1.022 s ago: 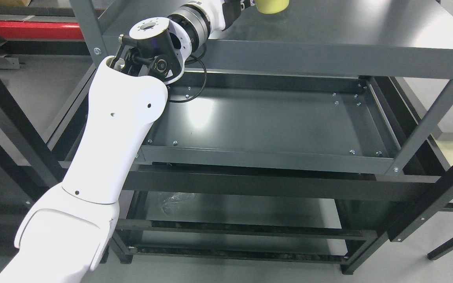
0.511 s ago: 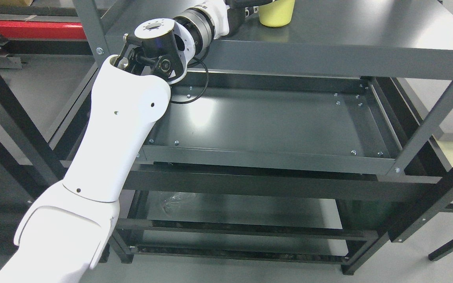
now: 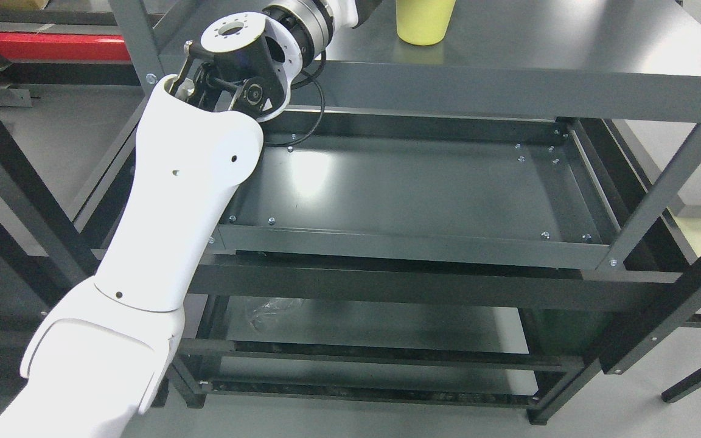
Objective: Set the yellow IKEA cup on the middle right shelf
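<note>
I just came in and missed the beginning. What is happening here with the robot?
The robot's white left arm reaches up to the top shelf of a dark grey metal rack, where a yellow plastic cup stands upright. Its hand is cut off by the picture's edge, so any grip is unseen. The tray shelf below holds nothing.

White arm shell (image 3: 186, 201), blk/silver joint (image 3: 247, 73), blk cable (image 3: 314, 109).

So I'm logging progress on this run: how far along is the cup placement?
Looks nearly done: the yellow cup stands upright on the dark shelf at the top of the picture, with the tray shelf below it holding nothing. In hand: the left arm reaches up beside the cup, but its hand is cut off by the picture's edge, so release can't be confirmed. Left: withdrawing the arm.
</note>
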